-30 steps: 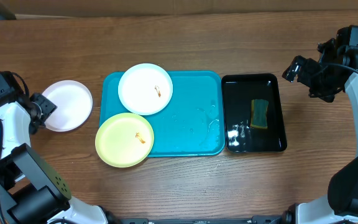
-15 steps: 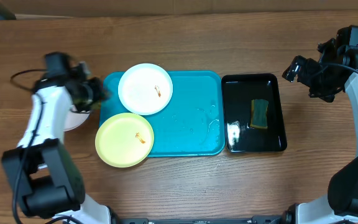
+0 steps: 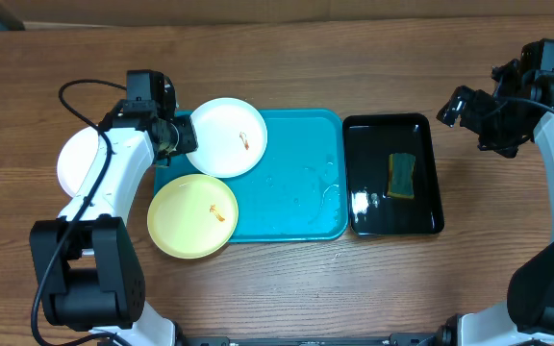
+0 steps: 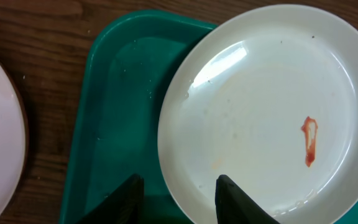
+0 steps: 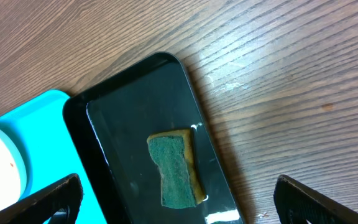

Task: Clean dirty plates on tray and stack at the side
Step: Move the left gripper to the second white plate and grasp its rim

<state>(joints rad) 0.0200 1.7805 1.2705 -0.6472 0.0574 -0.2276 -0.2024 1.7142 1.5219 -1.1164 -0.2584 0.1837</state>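
The turquoise tray (image 3: pixel 291 192) lies mid-table. A white plate (image 3: pixel 221 144) with an orange-brown smear sits on its far left corner, also in the left wrist view (image 4: pixel 260 106). A yellow-green plate (image 3: pixel 186 219) with a smear overlaps the tray's near left corner. A second white plate (image 3: pixel 73 163) lies on the table left of the tray, partly hidden by the left arm. My left gripper (image 3: pixel 183 139) is partly closed, its fingertips (image 4: pixel 178 194) straddling the smeared white plate's rim. My right gripper (image 3: pixel 462 104) is open and empty, high above the table right of the black tray.
A glossy black tray (image 3: pixel 392 175) holding water and a green-and-yellow sponge (image 3: pixel 402 175) stands right of the turquoise tray; the sponge shows in the right wrist view (image 5: pixel 176 168). Bare wooden table (image 3: pixel 287 58) surrounds both trays.
My left arm has swung right from the white plate on the table to the smeared white plate on the tray. The right arm has not moved.
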